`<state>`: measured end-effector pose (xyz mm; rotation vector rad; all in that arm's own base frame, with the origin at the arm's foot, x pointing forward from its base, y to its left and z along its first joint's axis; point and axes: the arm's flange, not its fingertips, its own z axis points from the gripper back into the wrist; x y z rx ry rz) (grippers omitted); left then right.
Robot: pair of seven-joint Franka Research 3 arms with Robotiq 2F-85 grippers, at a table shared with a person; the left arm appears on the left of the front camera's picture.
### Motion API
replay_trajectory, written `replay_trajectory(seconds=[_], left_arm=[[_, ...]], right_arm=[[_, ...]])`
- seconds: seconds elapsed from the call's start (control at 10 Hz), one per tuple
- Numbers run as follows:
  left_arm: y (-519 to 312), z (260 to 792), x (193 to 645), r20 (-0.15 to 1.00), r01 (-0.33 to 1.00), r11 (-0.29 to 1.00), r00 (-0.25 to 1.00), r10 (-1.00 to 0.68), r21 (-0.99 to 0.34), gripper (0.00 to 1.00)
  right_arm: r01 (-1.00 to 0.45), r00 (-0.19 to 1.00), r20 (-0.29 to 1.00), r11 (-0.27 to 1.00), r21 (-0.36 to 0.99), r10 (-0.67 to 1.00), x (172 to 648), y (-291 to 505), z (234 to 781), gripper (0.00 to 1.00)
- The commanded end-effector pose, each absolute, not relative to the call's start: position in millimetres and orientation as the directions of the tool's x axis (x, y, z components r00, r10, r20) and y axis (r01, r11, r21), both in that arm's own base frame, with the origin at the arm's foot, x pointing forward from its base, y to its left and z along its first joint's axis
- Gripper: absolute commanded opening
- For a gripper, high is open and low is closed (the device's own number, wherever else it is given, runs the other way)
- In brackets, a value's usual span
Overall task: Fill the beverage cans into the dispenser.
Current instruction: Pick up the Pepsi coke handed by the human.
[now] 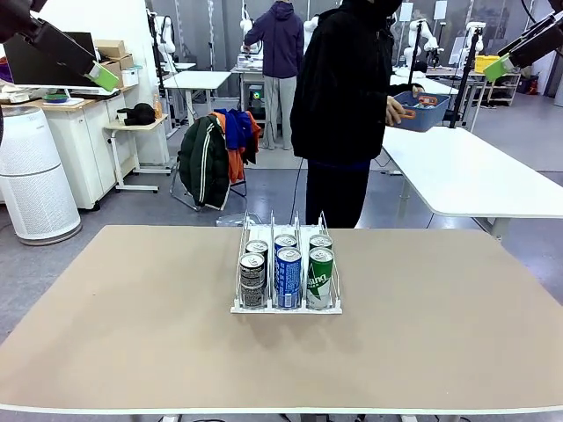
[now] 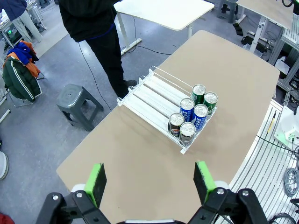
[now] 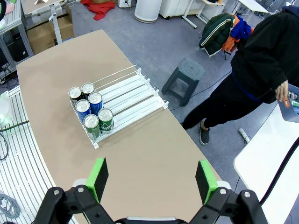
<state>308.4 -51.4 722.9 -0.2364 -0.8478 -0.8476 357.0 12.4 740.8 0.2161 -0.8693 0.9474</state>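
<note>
The dispenser sits in the middle of the table, its filled end toward the robot-side edge and its open lanes running toward the far edge. Six beverage cans stand upright in it, two per lane and touching: dark on the robot's left, blue in the middle, green on the right. The left gripper and the right gripper hang high above the table's two side edges, fingers spread wide with nothing between them. Beyond the far edge a person is turned toward a neighbouring table, hands on a blue bin whose contents cannot be made out. Any further can probably comes by hand, so a pad could close on fingers instead of metal. The wire dividers are thin; a spread finger catching one could drag the light rack or topple the slim cans packed at its end.
</note>
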Motion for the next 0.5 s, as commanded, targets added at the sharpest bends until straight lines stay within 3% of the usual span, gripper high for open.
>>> replay_trajectory(seconds=[0.0,0.4], left_arm=[[-50.4,721.5,309.4,0.739,0.739,0.662,0.374,-0.560,0.128,1.00],[-50.4,721.5,309.4,0.739,0.739,0.662,0.374,-0.560,0.128,1.00]], right_arm=[[-0.782,0.284,0.732,0.592,-0.196,0.619,357.0,12.6,740.5,1.00],[-0.782,0.284,0.732,0.592,-0.196,0.619,357.0,12.6,740.5,1.00]])
